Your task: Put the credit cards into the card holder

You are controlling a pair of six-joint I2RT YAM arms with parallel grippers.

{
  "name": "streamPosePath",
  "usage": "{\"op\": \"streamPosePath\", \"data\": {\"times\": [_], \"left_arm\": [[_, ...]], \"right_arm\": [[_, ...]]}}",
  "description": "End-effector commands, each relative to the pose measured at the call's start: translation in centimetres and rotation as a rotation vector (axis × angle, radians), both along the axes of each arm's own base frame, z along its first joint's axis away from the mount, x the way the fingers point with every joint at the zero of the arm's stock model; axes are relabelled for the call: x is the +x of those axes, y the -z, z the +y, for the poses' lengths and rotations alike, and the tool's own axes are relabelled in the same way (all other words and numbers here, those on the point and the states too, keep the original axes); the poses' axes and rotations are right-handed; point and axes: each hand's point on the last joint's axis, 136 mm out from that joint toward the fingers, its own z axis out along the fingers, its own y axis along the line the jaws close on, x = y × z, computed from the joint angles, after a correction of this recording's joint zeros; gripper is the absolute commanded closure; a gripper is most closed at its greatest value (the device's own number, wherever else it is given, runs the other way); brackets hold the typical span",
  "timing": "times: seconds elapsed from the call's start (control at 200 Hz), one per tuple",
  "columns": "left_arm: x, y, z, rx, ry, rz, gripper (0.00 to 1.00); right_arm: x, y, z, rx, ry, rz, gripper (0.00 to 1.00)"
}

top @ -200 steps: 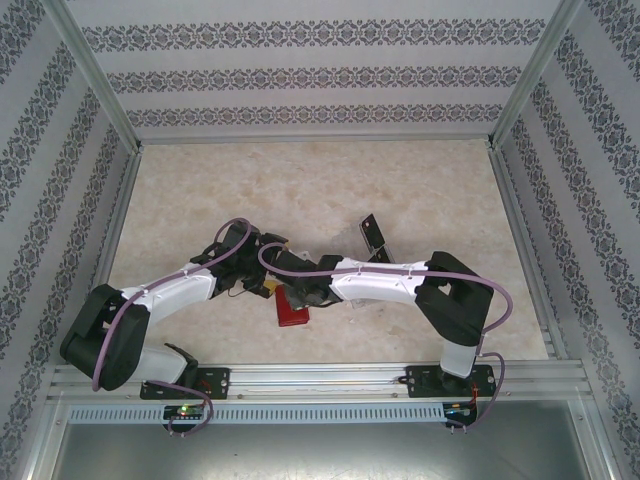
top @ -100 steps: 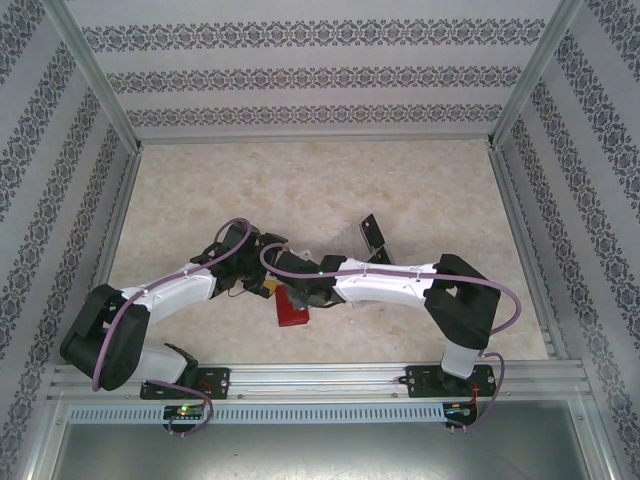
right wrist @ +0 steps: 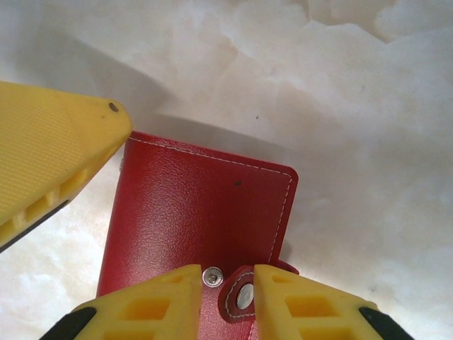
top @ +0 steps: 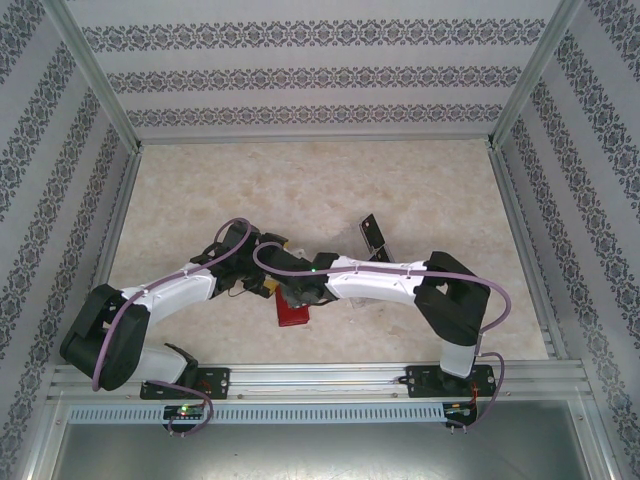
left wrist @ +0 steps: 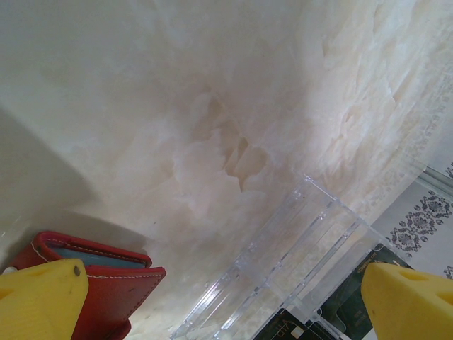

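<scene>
- The right gripper [right wrist: 228, 282] stands narrow, low over the card holder. Its yellow plastic fingers, moulded with hollow cells, sit on either side of the little snap tab. I can't tell whether they actually pinch it.
- The left gripper [left wrist: 225, 283] gapes wide, its smooth yellow fingertips far apart. One ribbed finger [right wrist: 49, 156] sits right at a corner of the card holder.
- The card holder [right wrist: 202, 212] lies folded on the table where the two arm ends meet, towards the near edge. It is red, grained and leather-like, with rounded corners and pale stitching along the edge. A silvery stud shows beside the tab. From the left wrist, a grey-blue lining shows at its open edge.
- The credit cards [left wrist: 345, 306] are thin and dark, seen through a clear plastic tray [left wrist: 297, 237] with straight moulded dividers, off to the card holder's right. Their faint markings are too small to read.
- The table [top: 300, 180] is glossy, cream and marbled.
</scene>
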Motion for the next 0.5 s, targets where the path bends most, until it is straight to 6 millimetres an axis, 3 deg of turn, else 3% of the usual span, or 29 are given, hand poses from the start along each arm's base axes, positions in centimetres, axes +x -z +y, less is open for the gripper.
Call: {"op": "streamPosePath", "data": {"times": [0.0,0.22,0.39,0.495], "left_arm": [[-0.36,0.44,-0.24,-0.004,0.003,0.009,0.0],[-0.26,0.32,-0.32,-0.007,0.003,0.005,0.0],[-0.25,0.32,-0.32,-0.008,0.003,0.004,0.0],[-0.22,0.34,-0.33,-0.008,0.002,0.004,0.0]], "right_arm": [[-0.18,0.39,-0.22,-0.039,-0.009,0.001,0.75],[-0.24,0.85,-0.5,-0.062,-0.012,0.006,0.78],[-0.25,0.71,-0.51,-0.059,-0.012,0.005,0.91],[-0.27,0.35,-0.52,-0.054,-0.015,0.0,0.87]]}}
